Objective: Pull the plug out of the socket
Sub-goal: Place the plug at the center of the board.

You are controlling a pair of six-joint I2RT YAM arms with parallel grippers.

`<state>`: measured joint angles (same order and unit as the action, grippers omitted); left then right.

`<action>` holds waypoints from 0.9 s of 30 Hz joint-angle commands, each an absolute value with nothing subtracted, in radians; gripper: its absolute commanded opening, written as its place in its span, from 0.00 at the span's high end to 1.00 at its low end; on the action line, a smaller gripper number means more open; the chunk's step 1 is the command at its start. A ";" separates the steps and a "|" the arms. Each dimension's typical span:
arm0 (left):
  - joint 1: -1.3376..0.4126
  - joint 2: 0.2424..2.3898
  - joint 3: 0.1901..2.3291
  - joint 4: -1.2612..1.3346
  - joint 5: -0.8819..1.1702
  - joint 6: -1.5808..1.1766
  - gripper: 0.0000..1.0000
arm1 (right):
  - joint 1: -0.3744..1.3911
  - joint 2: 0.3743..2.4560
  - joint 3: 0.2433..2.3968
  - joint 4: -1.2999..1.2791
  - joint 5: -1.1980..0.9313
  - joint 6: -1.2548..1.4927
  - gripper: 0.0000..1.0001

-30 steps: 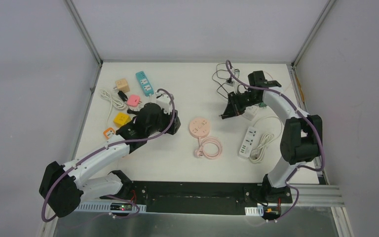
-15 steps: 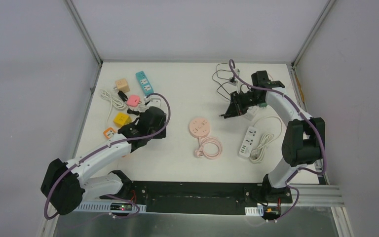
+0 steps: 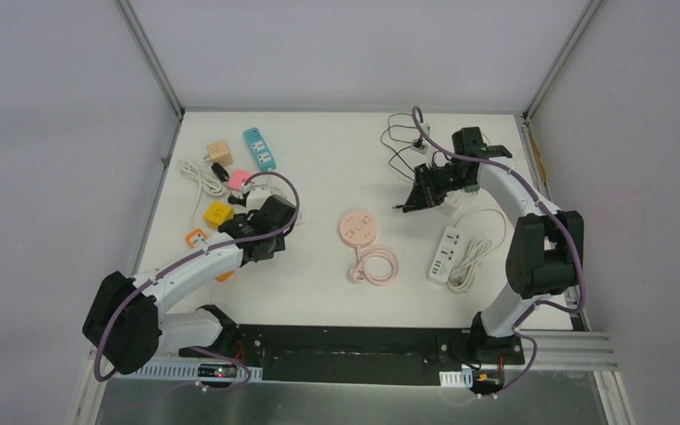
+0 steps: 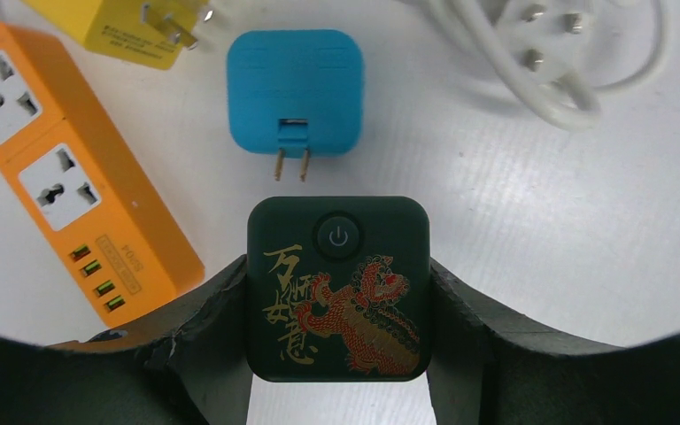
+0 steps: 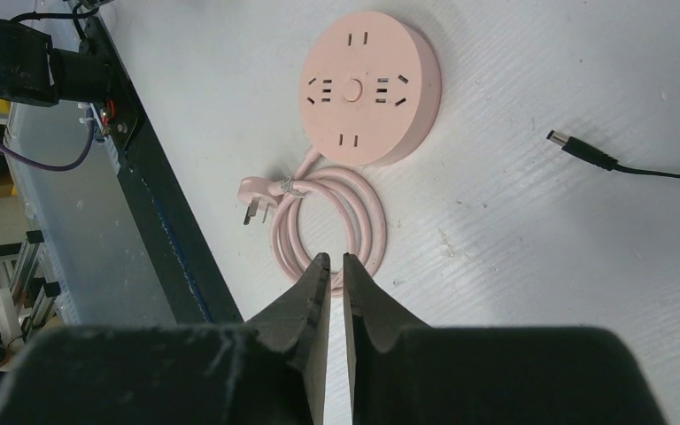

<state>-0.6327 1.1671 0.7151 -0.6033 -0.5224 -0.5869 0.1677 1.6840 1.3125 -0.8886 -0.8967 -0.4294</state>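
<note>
My left gripper (image 4: 338,266) is shut on a black cube socket (image 4: 337,305) with a power button and a red-and-gold dragon print. Its fingers press on the cube's two sides. A blue plug adapter (image 4: 295,104) lies on the table just beyond the cube, its two prongs pointing at the cube with a small gap between them. In the top view the left gripper (image 3: 250,223) sits among the adapters at the left. My right gripper (image 5: 336,258) is shut and empty, above the table near a pink round socket (image 5: 371,86); in the top view it (image 3: 403,207) is at the back right.
An orange power strip (image 4: 62,177), a yellow plug (image 4: 128,31) and a white cable (image 4: 540,62) lie round the blue adapter. A coiled pink cord (image 5: 328,221) and a black barrel plug (image 5: 580,150) lie below the right gripper. A white strip (image 3: 444,254) lies at right.
My left gripper has moved left and a little toward me, from mid-table into the group of adapters. The right arm has barely moved.
</note>
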 commanded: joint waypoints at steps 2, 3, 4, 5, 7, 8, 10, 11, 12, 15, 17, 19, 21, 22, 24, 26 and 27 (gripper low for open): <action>-0.604 1.236 0.735 -0.676 -0.593 -0.667 1.00 | 0.160 1.635 1.313 -0.884 -0.909 -0.456 0.87; -0.601 1.255 0.740 -0.684 -0.590 -0.674 1.00 | 0.161 1.634 1.312 -0.883 -0.910 -0.456 0.87; -0.600 1.273 0.745 -0.694 -0.590 -0.684 1.00 | 0.161 1.635 1.313 -0.885 -0.910 -0.456 0.87; -0.600 1.293 0.750 -0.706 -0.594 -0.691 1.00 | 0.161 1.634 1.312 -0.884 -0.911 -0.456 0.87; -0.600 1.333 0.763 -0.730 -0.611 -0.704 1.00 | 0.161 1.634 1.312 -0.883 -0.910 -0.456 0.87; -0.600 1.353 0.770 -0.746 -0.623 -0.708 1.00 | 0.161 1.635 1.312 -0.884 -0.911 -0.456 0.87; -0.599 1.393 0.795 -0.769 -0.634 -0.716 1.00 | 0.160 1.634 1.311 -0.885 -0.913 -0.456 0.87; -0.598 1.417 0.805 -0.778 -0.638 -0.719 0.97 | 0.160 1.633 1.311 -0.885 -0.913 -0.456 0.87; -0.598 1.433 0.818 -0.791 -0.647 -0.725 0.90 | 0.159 1.632 1.311 -0.885 -0.913 -0.457 0.87; -0.597 1.476 0.846 -0.814 -0.655 -0.727 0.80 | 0.158 1.631 1.309 -0.885 -0.913 -0.458 0.87; -0.598 1.494 0.860 -0.822 -0.658 -0.726 0.67 | 0.158 1.631 1.310 -0.886 -0.914 -0.459 0.87; -0.597 1.501 0.867 -0.826 -0.658 -0.726 0.56 | 0.156 1.632 1.310 -0.885 -0.914 -0.459 0.87; -0.597 1.500 0.873 -0.827 -0.655 -0.719 0.46 | 0.156 1.633 1.309 -0.887 -0.916 -0.459 0.87; -0.597 1.497 0.875 -0.828 -0.652 -0.715 0.40 | 0.156 1.634 1.310 -0.888 -0.915 -0.459 0.87; -0.597 1.483 0.878 -0.829 -0.647 -0.707 0.27 | 0.156 1.634 1.309 -0.887 -0.915 -0.459 0.86; -0.597 1.465 0.881 -0.832 -0.641 -0.699 0.18 | 0.156 1.636 1.310 -0.886 -0.914 -0.459 0.86; -0.597 1.454 0.883 -0.833 -0.637 -0.693 0.16 | 0.156 1.636 1.310 -0.886 -0.913 -0.459 0.86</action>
